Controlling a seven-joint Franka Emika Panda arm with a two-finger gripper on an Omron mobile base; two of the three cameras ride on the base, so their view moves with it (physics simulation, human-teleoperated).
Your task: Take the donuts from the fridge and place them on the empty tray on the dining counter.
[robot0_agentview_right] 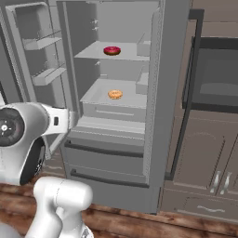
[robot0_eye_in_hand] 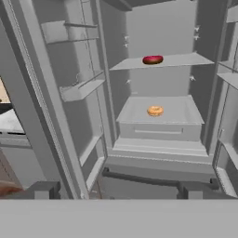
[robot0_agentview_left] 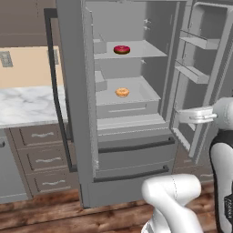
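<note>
— Donuts: where did they sit?

— Inside the fridge (robot0_agentview_left: 82, 113), doors open. The pink-red donut (robot0_agentview_left: 121, 49) lay on the upper shelf (robot0_agentview_left: 145, 49), toward its front edge; the orange-tan donut (robot0_agentview_left: 122, 92) lay on the shelf below, mid-shelf.

— And from the end effector (robot0_eye_in_hand: 116, 189)?

— Straight ahead and well apart (both rings lying flat, so no long axis to speak of). Its tips stood wide apart, holding nothing. My guess: the orange-tan one was the nearer, more level reach.

— Tray?

— Nothing to report.
</note>
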